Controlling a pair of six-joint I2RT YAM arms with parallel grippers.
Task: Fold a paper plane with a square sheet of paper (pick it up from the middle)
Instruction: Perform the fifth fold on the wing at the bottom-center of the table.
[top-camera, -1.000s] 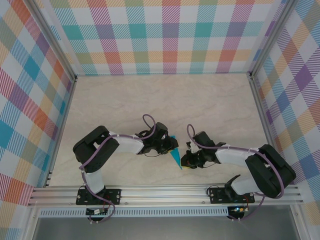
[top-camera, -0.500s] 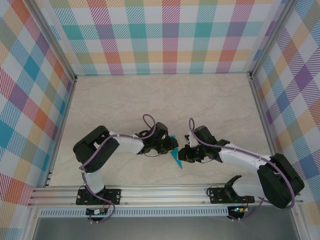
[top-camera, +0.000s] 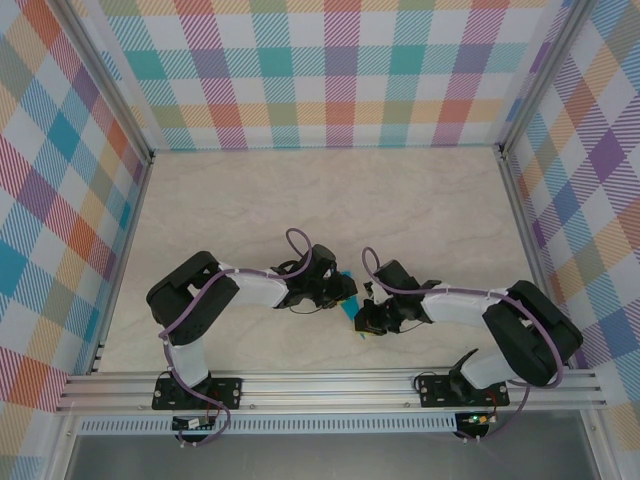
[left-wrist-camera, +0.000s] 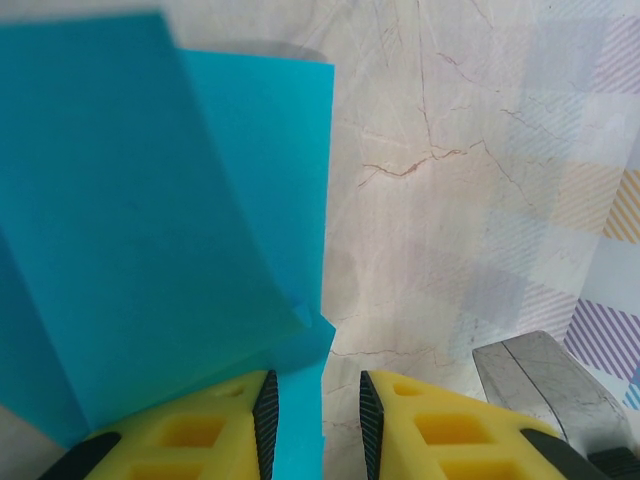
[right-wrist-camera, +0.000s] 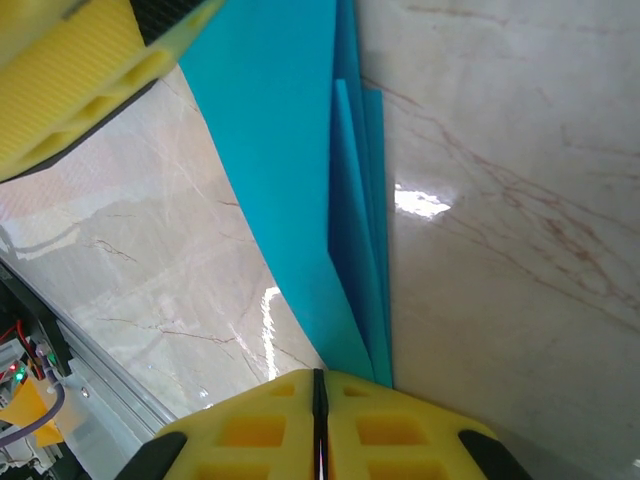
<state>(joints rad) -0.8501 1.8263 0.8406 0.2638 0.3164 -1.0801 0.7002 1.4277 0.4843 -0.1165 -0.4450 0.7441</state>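
Note:
The teal sheet of paper is folded into a narrow, layered, pointed shape lying on the marble table. My left gripper stands partly open, with an edge of the paper in the gap along its left pad. My right gripper is shut, pads together, with the paper's narrow end running under its tips. From above, the two grippers sit close together at the table's middle front, and just a sliver of teal paper peeks out between them.
Aluminium rails run along the near edge by the arm bases. Plaid walls close in the back and sides. Bare marble table stretches behind the grippers. A yellow finger of the left gripper shows in the right wrist view.
The right gripper, shut throughout, has shifted left along the paper toward the left gripper and now covers part of the paper's narrow end. The left arm has stayed put.

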